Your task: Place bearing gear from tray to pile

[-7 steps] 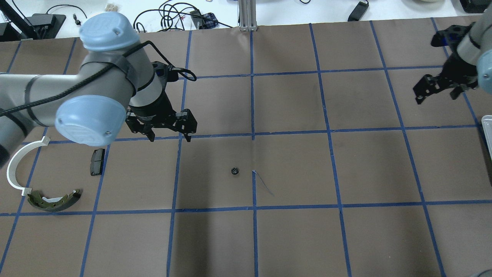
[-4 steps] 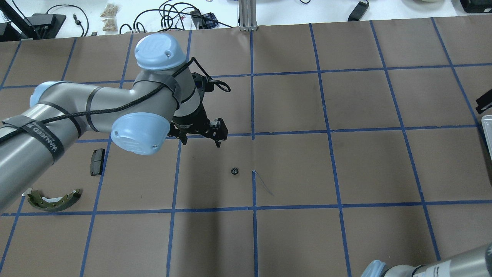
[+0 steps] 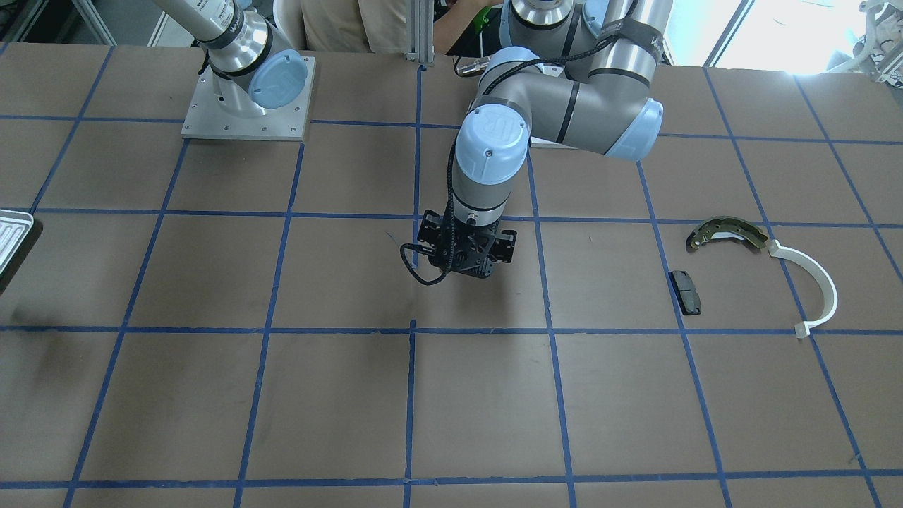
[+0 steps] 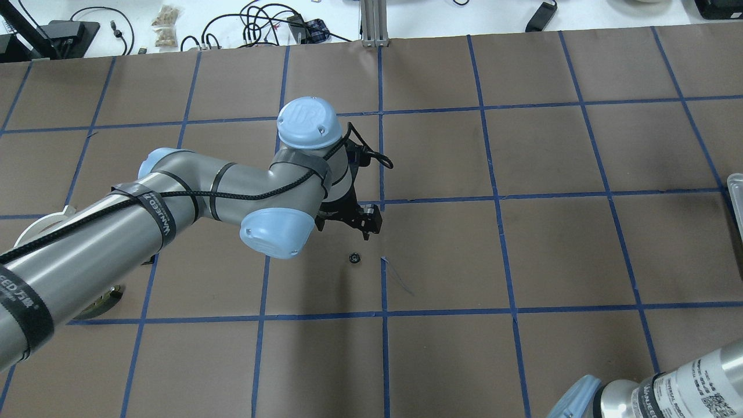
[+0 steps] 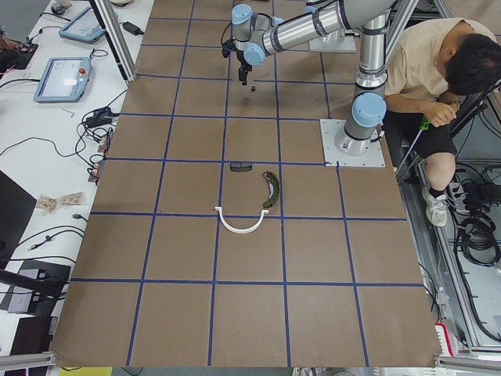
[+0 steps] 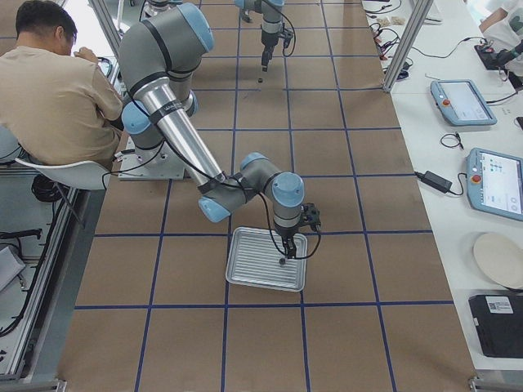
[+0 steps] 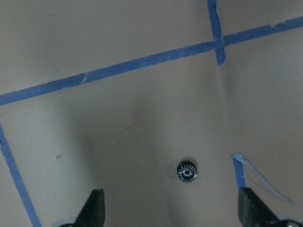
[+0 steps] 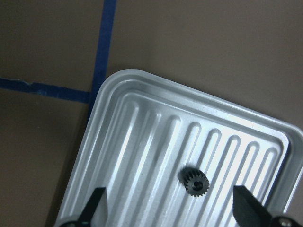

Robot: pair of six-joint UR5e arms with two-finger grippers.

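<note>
A small dark bearing gear [image 4: 354, 258] lies on the brown table near its centre; it also shows in the left wrist view [image 7: 187, 171]. My left gripper [image 7: 173, 213] is open above it, and the gear sits between the two fingers from that camera. A second bearing gear [image 8: 195, 182] lies in the ribbed silver tray [image 8: 137, 142]. My right gripper [image 8: 170, 208] is open just over that tray [image 6: 253, 273]. The pile lies at the robot's left: brake shoe [image 3: 726, 233], white half-ring [image 3: 822, 286], dark pad [image 3: 686, 292].
Blue tape lines grid the brown table. A loose curl of blue tape [image 4: 397, 277] lies just right of the central gear. A person [image 6: 49, 90] sits behind the robot bases. Cables and tablets lie on the white bench [image 4: 261, 23] past the table's far edge.
My left arm has swung right from near the pile to just over the central gear. My right gripper has left the overhead view's right edge.
</note>
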